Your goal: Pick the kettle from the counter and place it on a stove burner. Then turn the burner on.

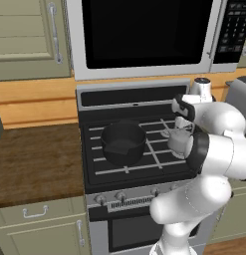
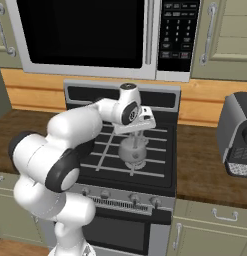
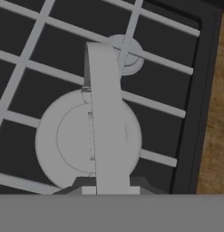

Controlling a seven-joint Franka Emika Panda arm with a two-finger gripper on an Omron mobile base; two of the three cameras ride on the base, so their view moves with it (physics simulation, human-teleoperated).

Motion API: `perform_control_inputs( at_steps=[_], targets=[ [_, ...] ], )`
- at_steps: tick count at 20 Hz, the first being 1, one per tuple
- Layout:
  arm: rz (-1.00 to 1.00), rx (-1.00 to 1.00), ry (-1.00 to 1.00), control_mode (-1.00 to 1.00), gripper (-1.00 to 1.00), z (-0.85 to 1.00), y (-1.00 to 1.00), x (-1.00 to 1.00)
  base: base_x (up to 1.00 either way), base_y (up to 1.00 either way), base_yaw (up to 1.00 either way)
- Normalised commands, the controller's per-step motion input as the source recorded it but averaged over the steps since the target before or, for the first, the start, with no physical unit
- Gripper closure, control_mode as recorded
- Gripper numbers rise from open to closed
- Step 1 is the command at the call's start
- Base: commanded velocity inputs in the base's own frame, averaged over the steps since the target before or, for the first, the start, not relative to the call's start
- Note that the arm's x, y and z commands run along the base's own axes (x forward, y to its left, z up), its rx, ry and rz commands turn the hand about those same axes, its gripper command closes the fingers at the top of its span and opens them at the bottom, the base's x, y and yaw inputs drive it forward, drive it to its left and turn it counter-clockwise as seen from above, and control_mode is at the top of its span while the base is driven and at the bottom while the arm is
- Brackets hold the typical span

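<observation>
The small grey kettle (image 2: 133,151) is over the right side of the black stove top (image 2: 160,170), with its arched handle (image 3: 105,104) standing up. My gripper (image 2: 137,132) comes straight down from above and is shut on that handle. In the hand view the kettle's round body (image 3: 63,136) sits over the grey grate bars, and a round burner cap (image 3: 128,58) lies just past it. From the left, my own arm hides part of the kettle (image 1: 177,141). Whether the kettle rests on the grate or hangs just above it cannot be told. The brown counter (image 2: 205,172) borders the stove on the right.
A larger black pot (image 1: 123,143) stands on the stove's left front burner. A row of knobs (image 1: 119,196) runs along the stove front. A grey appliance (image 2: 237,132) stands on the right counter. A microwave (image 2: 95,35) hangs above the stove. More counter (image 1: 35,164) lies left.
</observation>
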Motion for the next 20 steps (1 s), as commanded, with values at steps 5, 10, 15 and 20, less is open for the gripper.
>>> perform_control_inputs(
  at_steps=[5,10,15,20],
  targets=[
    [0.00,0.00,0.00,-1.00,1.00,-0.33,-0.07,-0.10,0.00,0.00,0.00],
    [0.00,0.00,0.00,-1.00,1.00,-0.39,-0.01,-0.01,0.00,0.00,0.00],
    [0.00,0.00,0.00,-1.00,-1.00,-0.03,0.00,0.00,0.00,0.00,0.00],
    [0.00,0.00,0.00,-1.00,-1.00,0.01,0.00,0.00,0.00,0.00,0.00]
  ],
)
